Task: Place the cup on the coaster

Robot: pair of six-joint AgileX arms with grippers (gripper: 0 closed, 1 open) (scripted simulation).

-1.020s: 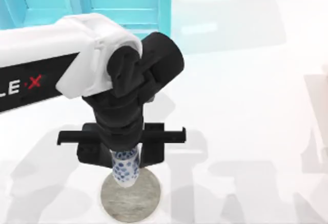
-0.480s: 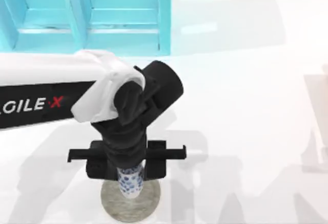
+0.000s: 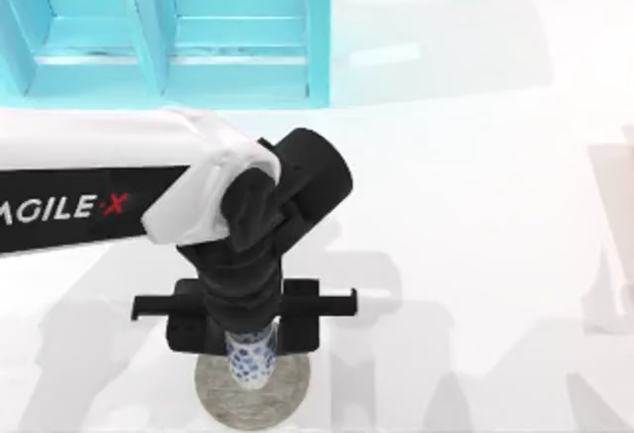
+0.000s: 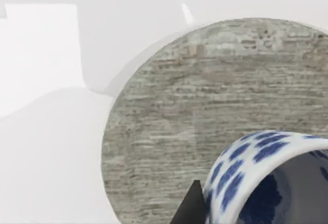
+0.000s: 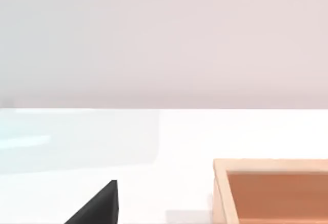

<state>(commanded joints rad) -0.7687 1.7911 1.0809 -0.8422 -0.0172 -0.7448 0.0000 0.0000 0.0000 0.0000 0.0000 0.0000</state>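
Note:
The cup [image 3: 252, 362], white with blue dots, stands upright over the middle of the grey stone-textured coaster [image 3: 220, 398] near the table's front edge. My left gripper [image 3: 248, 339] reaches straight down from above and is shut on the cup, its wrist hiding the rim. In the left wrist view the cup [image 4: 256, 162] is close up with a dark fingertip [image 4: 190, 208] against its side, and the coaster [image 4: 205, 96] lies right beneath it. I cannot tell whether the cup's base touches the disc. A dark part of my right gripper [image 5: 97, 207] is parked off to the side.
A teal shelf unit [image 3: 168, 37] stands at the back left of the table. A shallow wooden box [image 5: 271, 188] lies near the right arm. White tabletop stretches to the right of the coaster.
My left arm has come down with the cup, bringing it lower and centred over the coaster. The grip on the cup has not changed.

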